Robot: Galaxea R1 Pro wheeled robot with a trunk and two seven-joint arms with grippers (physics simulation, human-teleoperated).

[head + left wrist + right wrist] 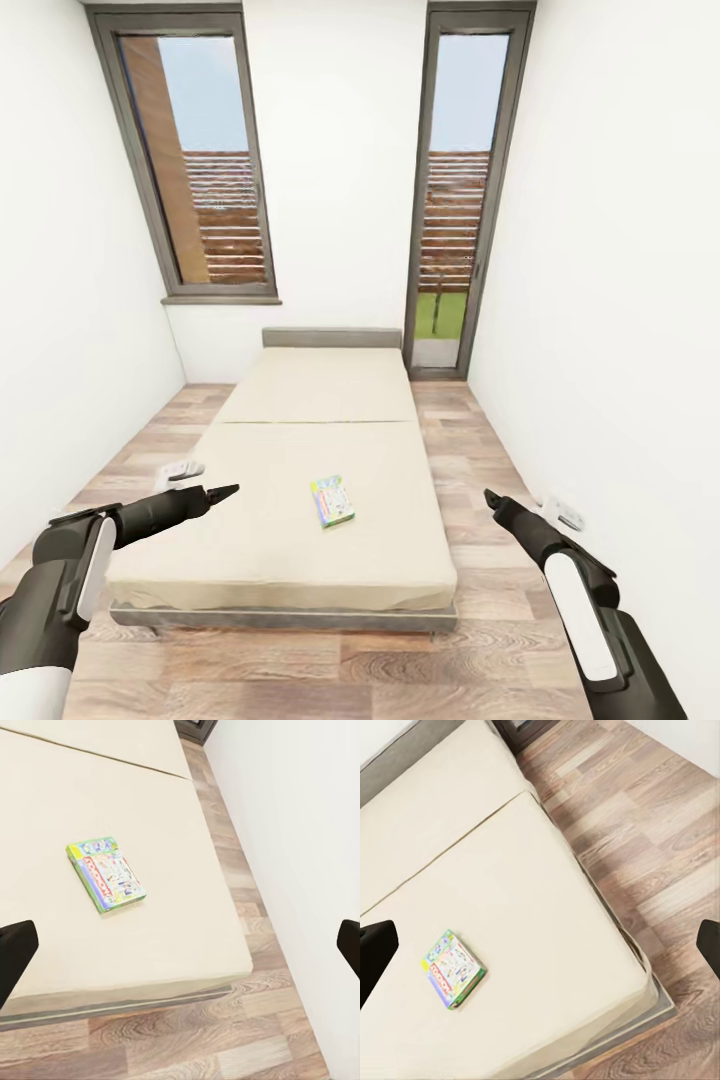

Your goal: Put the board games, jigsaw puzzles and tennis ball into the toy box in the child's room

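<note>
1. The left pincer (222, 493) hangs over the near left part of the bed, its two dark fingers drawn almost together in the head view; in its own wrist view the fingertips (15, 954) stand at the two opposite edges of the picture, so I judge the jaws apart, with nothing between them.
2. The right pincer (491, 497) hangs just off the right side of the bed, above the floor; its fingertips (376, 951) also stand far apart in its wrist view, and it holds nothing.
3. The one board game (333, 501) that I can see lies flat on the mattress, between the two pincers and a little ahead of them; it is a thin box with a green edge and cartoon art; its long axis runs roughly from the foot of the bed toward the head, slightly turned.
4. The box is apart from both pincers; in my judgement the left one is a little nearer, and it is already over the mattress, so it looks the better arm to reach inward and down to it; a flat box on a soft surface may be hard to take by its edges.
5. The bed (300, 395) has a plain cream mattress in two parts, on a dark grey frame.
6. The room is narrow, with white walls, a wood-plank floor (450, 420), and two tall windows (195, 150) behind the bed.
</note>
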